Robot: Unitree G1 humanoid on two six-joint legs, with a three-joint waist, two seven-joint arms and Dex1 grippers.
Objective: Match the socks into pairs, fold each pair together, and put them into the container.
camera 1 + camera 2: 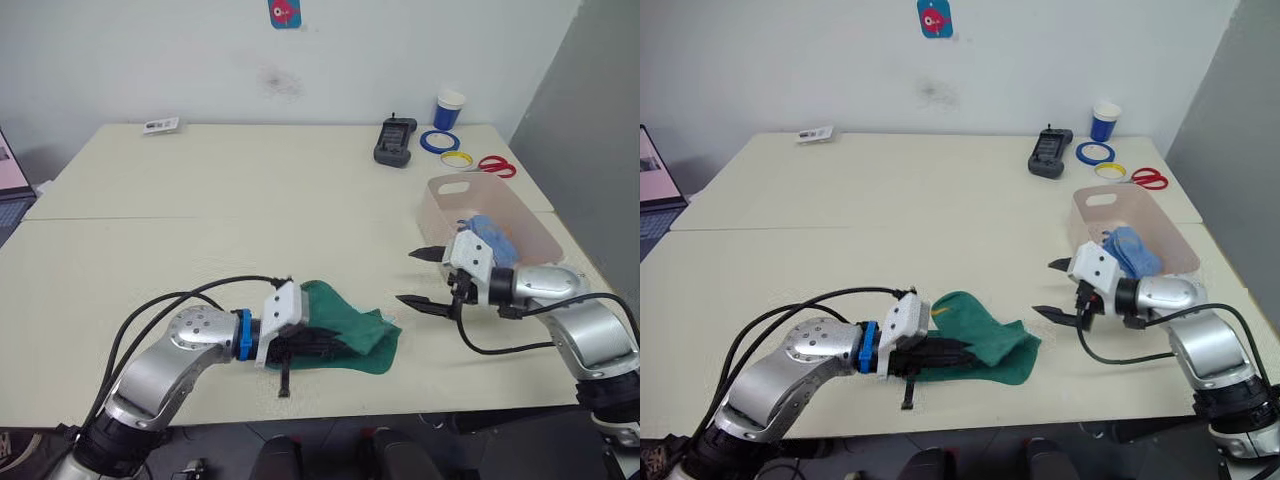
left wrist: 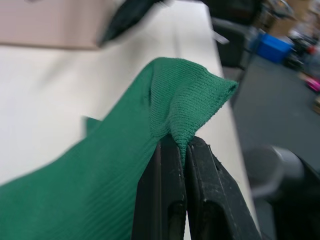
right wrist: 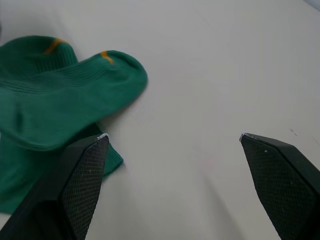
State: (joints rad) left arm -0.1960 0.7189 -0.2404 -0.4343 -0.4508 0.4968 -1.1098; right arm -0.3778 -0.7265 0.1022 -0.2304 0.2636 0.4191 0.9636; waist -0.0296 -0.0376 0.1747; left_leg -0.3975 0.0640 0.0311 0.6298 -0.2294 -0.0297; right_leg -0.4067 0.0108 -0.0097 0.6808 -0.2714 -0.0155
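Observation:
Two green socks (image 1: 350, 330) with yellow trim (image 3: 52, 46) lie stacked near the table's front edge. My left gripper (image 1: 332, 346) is shut on a fold of the green fabric (image 2: 180, 100), its fingers (image 2: 167, 200) pressed together on it. To the right of the socks my right gripper (image 1: 410, 277) hangs open and empty, a short gap from their cuff end (image 3: 120, 75). The pale pink container (image 1: 440, 212) stands behind that gripper at the right, with light blue socks (image 1: 492, 236) inside.
At the back right stand a blue cup (image 1: 449, 110), a black device (image 1: 395, 141), blue (image 1: 438, 141) and yellow (image 1: 456, 159) tape rolls and red scissors (image 1: 497, 165). A small card (image 1: 160, 125) lies far left. A laptop edge (image 1: 8, 172) shows at the left.

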